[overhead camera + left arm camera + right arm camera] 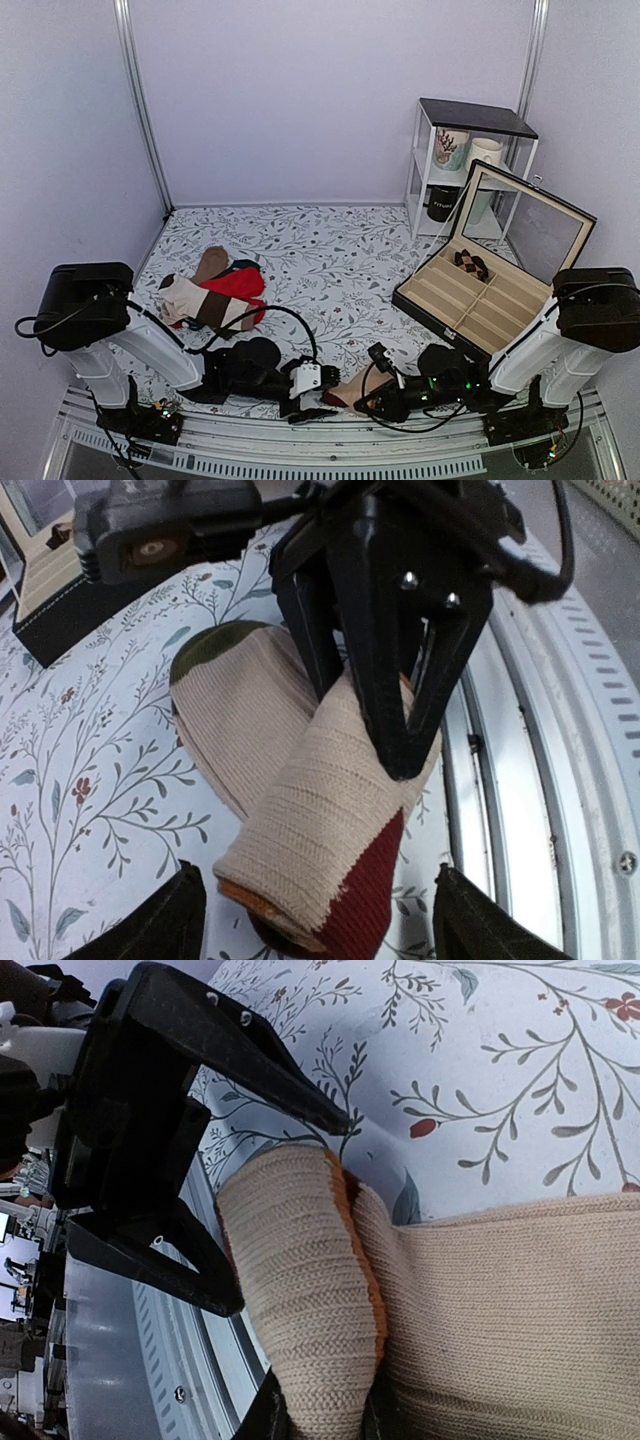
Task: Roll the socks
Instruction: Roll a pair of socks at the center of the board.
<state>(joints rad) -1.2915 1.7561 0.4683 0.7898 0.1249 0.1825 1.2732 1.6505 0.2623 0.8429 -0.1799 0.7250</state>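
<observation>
The socks (300,810) are tan-beige with a dark red heel patch and lie partly rolled at the table's near edge (345,385). The rolled end has an orange inner edge (305,1290). My left gripper (318,885) is open, its fingers (165,920) standing wide on either side of the rolled end without touching it. From the other side, my right gripper (320,1415) is shut on a fold of the socks. In the top view the left gripper (312,400) and the right gripper (372,398) face each other across the socks.
A pile with a bright red sock (238,285) and a cream, brown-banded sock (195,303) lies at the left. An open black compartment box (480,300) stands at the right, a white shelf with mugs (465,160) behind it. A metal rail (560,780) runs along the near edge.
</observation>
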